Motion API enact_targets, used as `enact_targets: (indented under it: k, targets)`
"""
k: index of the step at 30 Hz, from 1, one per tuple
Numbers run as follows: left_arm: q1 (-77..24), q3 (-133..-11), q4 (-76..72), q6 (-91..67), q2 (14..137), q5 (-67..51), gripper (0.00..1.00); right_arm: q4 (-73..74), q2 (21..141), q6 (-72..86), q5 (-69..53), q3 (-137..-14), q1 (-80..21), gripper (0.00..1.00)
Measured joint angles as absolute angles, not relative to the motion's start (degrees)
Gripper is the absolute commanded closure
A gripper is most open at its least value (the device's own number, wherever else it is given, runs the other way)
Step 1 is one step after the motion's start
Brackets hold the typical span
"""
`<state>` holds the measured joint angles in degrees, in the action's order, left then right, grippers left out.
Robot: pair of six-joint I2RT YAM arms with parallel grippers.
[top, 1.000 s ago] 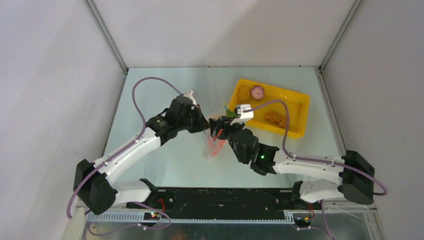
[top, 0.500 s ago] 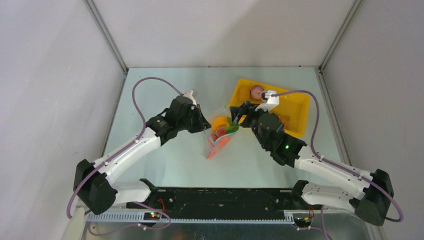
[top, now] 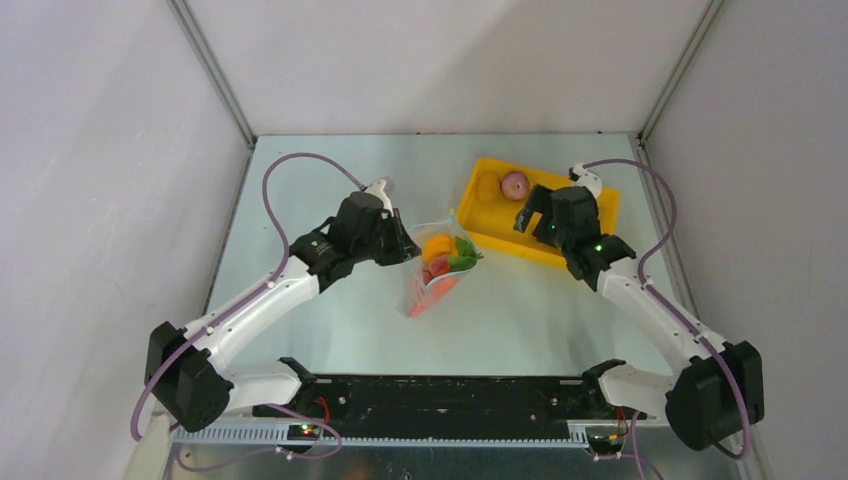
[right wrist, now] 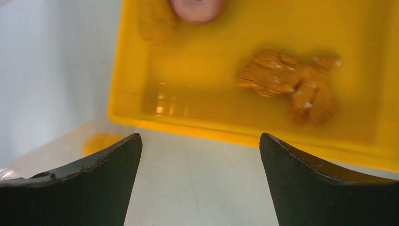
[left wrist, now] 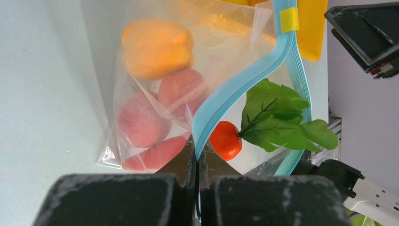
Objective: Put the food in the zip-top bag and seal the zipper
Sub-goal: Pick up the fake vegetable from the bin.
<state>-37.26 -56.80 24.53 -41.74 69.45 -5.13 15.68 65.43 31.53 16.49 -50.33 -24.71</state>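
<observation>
The left gripper (left wrist: 197, 151) has its jaws pressed together, pinching the zipper (left wrist: 244, 80). From the pinch point the teal strip runs straight ahead of the fingertips, slanting to their right. The zip-top bag (left wrist: 141, 94) lies on the table ahead and to the left of the fingertips. It holds a yellow-orange fruit (left wrist: 157, 47) farthest ahead and two peaches (left wrist: 141, 125) nearer.

The carrot (left wrist: 226, 141) lies crosswise to the zipper. Its root end is just beside the fingertips; its green leaf (left wrist: 282, 117) points right, outside the mouth.

The right gripper (right wrist: 200, 137) is spread wide and empty. The yellow tray (right wrist: 127, 84) sits just ahead of it, holding amber pieces (right wrist: 291, 82) and the onion (right wrist: 197, 7) at the far side.
</observation>
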Motion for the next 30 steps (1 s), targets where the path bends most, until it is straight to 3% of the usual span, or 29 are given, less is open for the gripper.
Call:
enact_targets:
  k: [15, 30]
  targets:
    - [-37.26, -56.80, 24.49, -40.27, 69.67, -6.24, 1.00, 32.93, 79.29, 31.44, 10.96, -57.34, -9.98, 0.01]
    - [-36.75, -56.80, 27.86, -35.42, 71.81, -8.69, 1.00, 28.77, 86.98, 37.10, 7.38, -58.22, -8.91, 0.00]
